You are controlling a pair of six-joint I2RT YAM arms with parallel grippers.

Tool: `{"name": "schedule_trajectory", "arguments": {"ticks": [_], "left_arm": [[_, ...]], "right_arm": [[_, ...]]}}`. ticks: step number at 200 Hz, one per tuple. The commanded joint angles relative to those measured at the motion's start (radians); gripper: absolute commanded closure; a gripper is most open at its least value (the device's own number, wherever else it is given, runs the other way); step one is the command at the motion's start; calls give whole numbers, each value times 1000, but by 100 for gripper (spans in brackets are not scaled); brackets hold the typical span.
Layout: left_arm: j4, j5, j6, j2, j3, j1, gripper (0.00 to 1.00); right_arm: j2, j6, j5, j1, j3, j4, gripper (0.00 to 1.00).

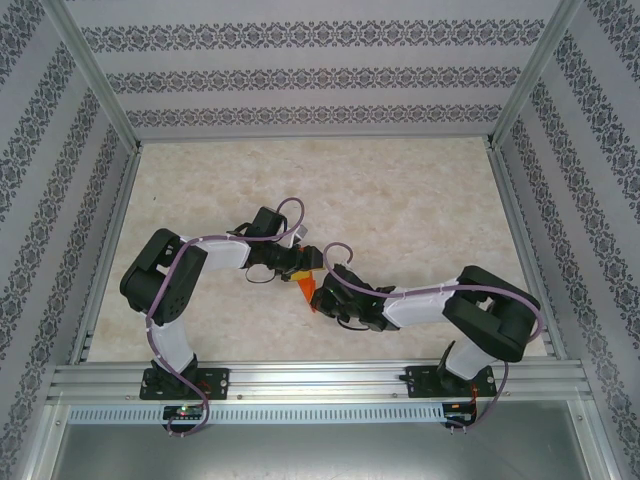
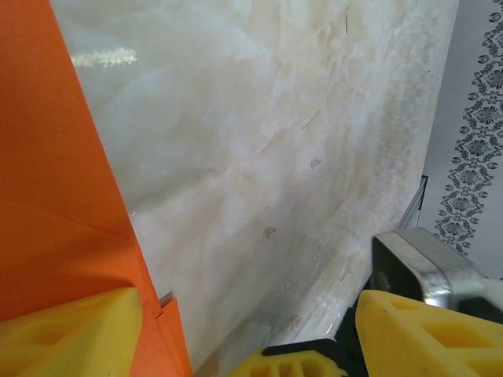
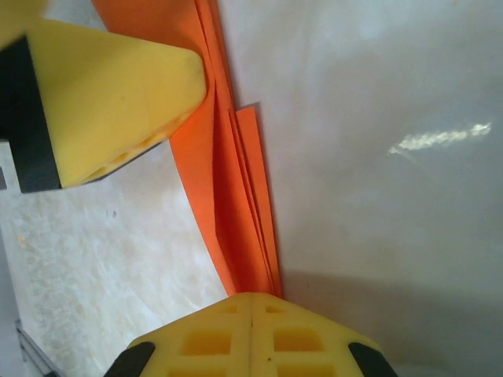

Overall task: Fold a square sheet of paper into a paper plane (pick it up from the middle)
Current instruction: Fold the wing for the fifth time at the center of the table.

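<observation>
The orange paper plane [image 1: 303, 289] is a narrow dart of several folded layers, held up over the middle of the table. My right gripper [image 3: 251, 302] is shut on its lower end, and the layers [image 3: 236, 181] run up out of the closed pads. My left gripper [image 2: 251, 342] is open wide. Its left finger [image 2: 71, 334] rests against the paper [image 2: 55, 173], which lies along that side, and its right finger [image 2: 424, 330] stands well apart. That left-arm finger [image 3: 110, 94] also presses on the paper's side in the right wrist view. Seen from above, the two grippers [image 1: 297, 263] [image 1: 322, 293] meet at the paper.
The pale marbled table [image 1: 400, 200] stretches beyond both arms. Aluminium frame rails [image 1: 320, 378] run along its near edge and sides, and patterned walls [image 1: 300, 70] close the cell. The table's edge rail [image 2: 416, 204] is well away from the left gripper.
</observation>
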State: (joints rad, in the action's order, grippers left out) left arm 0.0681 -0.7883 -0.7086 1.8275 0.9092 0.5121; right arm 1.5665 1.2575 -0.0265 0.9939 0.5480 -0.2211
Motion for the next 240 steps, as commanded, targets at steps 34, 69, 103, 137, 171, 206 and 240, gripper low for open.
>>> {"name": "schedule_trajectory", "arguments": {"ticks": [34, 69, 103, 137, 171, 206, 240], "left_arm": [[59, 68, 3, 43, 6, 5, 26], [62, 69, 4, 46, 6, 7, 26], [69, 68, 10, 46, 7, 5, 26], [74, 70, 15, 51, 12, 5, 26], [76, 70, 15, 53, 14, 6, 26], [82, 76, 15, 56, 16, 5, 26], [87, 78, 13, 59, 19, 6, 27]], "right_arm": [[3, -61, -14, 24, 71, 32, 95], [59, -57, -23, 32, 100, 81, 95], [48, -15, 28, 24, 18, 93, 95], [61, 33, 3, 21, -46, 48, 95], [123, 104, -45, 31, -80, -16, 95], [106, 170, -56, 27, -109, 1, 96], [33, 117, -61, 29, -101, 39, 95]]}}
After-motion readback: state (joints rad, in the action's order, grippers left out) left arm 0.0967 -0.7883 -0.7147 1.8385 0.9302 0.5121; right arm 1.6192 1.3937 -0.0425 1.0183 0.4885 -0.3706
